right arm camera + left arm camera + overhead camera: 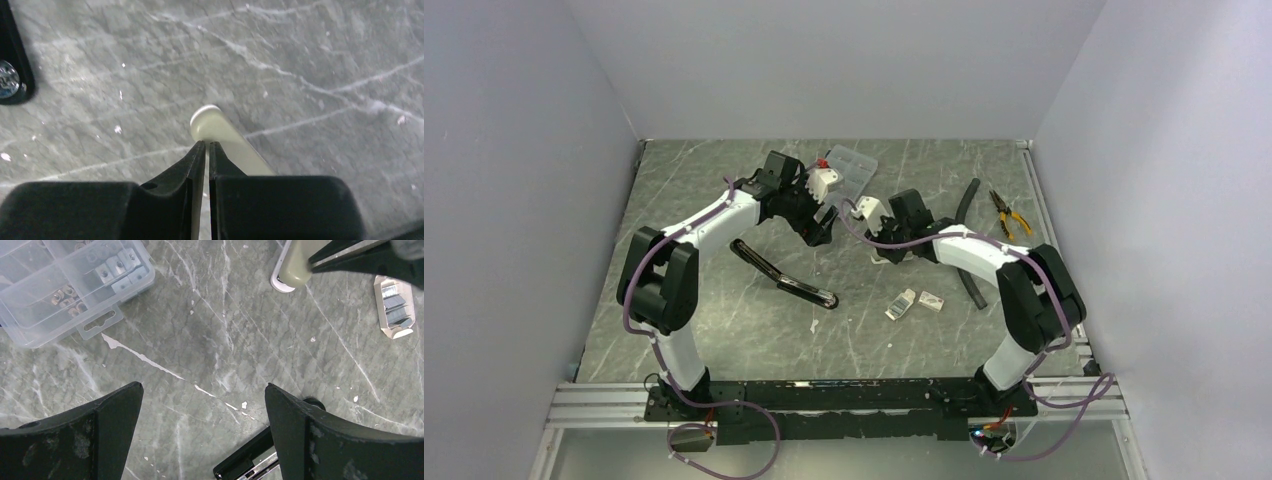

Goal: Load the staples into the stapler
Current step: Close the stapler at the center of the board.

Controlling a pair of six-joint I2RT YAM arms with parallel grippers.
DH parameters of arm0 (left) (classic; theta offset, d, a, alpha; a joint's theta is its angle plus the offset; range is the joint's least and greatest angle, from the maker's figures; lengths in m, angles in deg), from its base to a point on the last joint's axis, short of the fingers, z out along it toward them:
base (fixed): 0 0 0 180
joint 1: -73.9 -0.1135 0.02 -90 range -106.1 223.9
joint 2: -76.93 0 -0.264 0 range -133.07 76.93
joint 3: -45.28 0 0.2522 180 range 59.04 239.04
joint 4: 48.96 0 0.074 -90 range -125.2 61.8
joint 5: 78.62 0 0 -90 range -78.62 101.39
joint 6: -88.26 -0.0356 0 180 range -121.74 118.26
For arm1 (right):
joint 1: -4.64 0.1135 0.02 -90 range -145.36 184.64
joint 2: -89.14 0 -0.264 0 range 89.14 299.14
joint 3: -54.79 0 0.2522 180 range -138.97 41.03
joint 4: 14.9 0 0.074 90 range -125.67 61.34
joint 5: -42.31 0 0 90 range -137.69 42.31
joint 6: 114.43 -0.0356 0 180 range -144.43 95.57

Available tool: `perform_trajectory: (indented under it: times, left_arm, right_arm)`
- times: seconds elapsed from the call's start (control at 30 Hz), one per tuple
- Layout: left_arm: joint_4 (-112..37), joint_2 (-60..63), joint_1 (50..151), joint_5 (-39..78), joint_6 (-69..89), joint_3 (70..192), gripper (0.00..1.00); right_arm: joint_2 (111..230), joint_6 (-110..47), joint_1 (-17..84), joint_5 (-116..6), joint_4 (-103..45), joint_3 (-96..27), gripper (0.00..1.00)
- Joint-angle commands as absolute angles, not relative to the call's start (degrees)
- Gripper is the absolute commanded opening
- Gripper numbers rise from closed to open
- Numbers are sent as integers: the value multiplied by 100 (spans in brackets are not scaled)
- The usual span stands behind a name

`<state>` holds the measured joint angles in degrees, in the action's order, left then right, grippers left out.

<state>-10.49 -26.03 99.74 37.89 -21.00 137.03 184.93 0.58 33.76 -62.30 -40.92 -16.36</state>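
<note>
The black stapler [784,281] lies opened out flat at mid-table; its end shows by my left gripper's right finger [246,465] and at the edge of the right wrist view [12,65]. The staples [397,307] sit as silvery strips in the white tray [902,303], with the sleeve [931,301] beside it. My left gripper [202,390] hangs wide open over bare table. My right gripper [207,144] has its jaws nearly together, tips at a pale beige round-ended piece [212,124]. Whether the tips pinch that piece does not show.
A clear compartment case [60,285] with small metal parts stands at the back. Yellow-handled pliers [1009,212] and a bent black tube lie to the right. The right gripper's black fingers [360,260] reach in at the top of the left wrist view.
</note>
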Motion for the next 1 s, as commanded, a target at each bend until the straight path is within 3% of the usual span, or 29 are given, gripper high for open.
perform_trajectory:
  times: [0.0, 0.4, 0.63, 0.8, 0.97]
  left_arm:
    - [-1059, -2332, 9965, 3726, -2166, 13754, 97]
    - [-964, -2388, 9950, 3253, -2342, 13938, 97]
    - [-917, -2169, 9824, 3072, -2387, 14014, 97]
    - [-558, -1986, 9576, 3554, -2408, 14153, 97]
    - [-231, -1902, 9165, 4115, -2154, 14439, 97]
  right_arm:
    - [18322, 31, 3296, -5578, -5025, -1276, 12]
    - [17827, -70, 3286, -6031, -4684, -1854, 20]
    - [17136, -25, 3044, -6522, -4823, -2126, 40]
    - [16707, 42, 2899, -7236, -4848, -2245, 53]
    - [16612, 125, 2898, -8007, -4798, -2239, 60]
